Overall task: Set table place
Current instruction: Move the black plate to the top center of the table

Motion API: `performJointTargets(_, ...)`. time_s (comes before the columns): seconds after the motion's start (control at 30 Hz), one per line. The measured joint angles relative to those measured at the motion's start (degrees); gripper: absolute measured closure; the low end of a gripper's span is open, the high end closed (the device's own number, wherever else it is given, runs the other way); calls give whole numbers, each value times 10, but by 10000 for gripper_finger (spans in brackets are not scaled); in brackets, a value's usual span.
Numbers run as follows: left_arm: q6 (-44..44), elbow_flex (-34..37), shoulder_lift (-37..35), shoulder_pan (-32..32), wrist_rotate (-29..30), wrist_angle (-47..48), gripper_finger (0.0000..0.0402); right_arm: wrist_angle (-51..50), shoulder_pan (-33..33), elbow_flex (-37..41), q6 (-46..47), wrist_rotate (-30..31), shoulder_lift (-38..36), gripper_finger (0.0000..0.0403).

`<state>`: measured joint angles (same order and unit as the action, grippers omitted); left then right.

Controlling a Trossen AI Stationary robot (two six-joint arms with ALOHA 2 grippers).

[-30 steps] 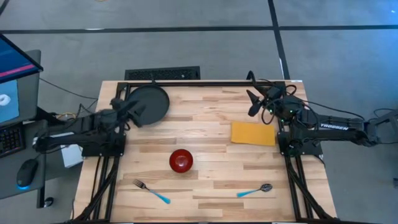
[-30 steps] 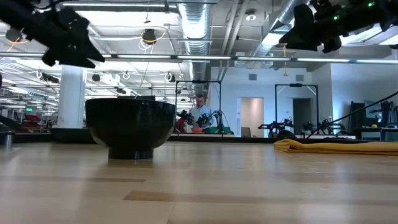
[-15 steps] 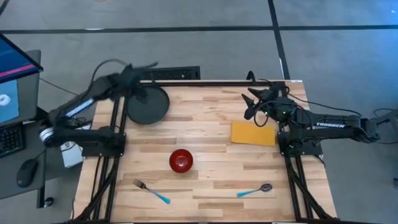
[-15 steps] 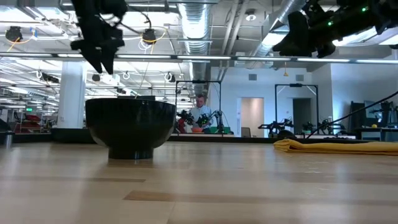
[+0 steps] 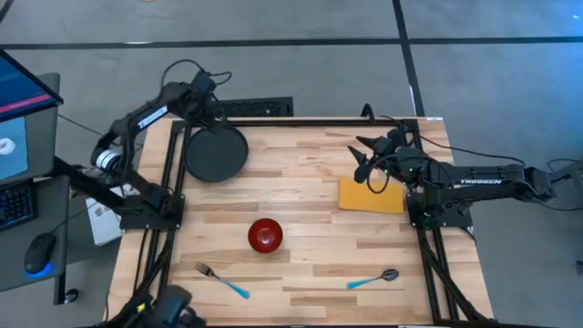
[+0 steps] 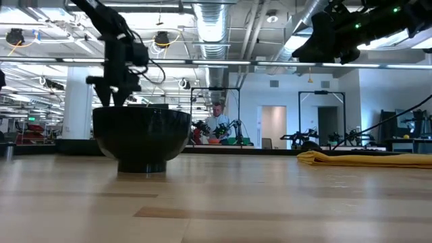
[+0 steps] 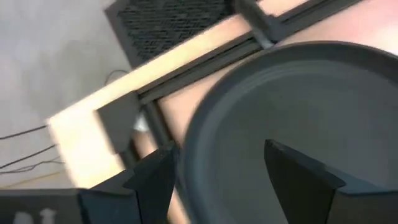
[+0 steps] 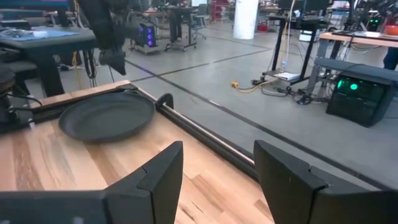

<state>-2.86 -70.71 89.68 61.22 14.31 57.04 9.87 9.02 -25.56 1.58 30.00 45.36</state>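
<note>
We hover our left gripper [image 5: 208, 109], spread wide, over the plate's [image 5: 217, 153] far rim to grasp it; our right gripper [image 5: 363, 157], also wide, waits beyond the plate above the napkin [image 5: 371, 196].

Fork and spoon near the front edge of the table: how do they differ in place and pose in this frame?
The fork lies front-left, metal head toward the left edge and its handle pointing right; the spoon lies front-right, bowl end to the right and its handle pointing left. The fork sits nearer the red bowl; the spoon lies below the yellow napkin. Both have blue handles, lie flat on the table, and are untouched.
</note>
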Motion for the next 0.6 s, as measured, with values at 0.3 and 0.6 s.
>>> performJointTargets(0.3,-19,1,102,24,0,-33,169,1,1,0,0,0,0,181)
performJointTargets(0.6,-49,-16,127,31,3,-46,169,0,1,0,0,0,0,181)
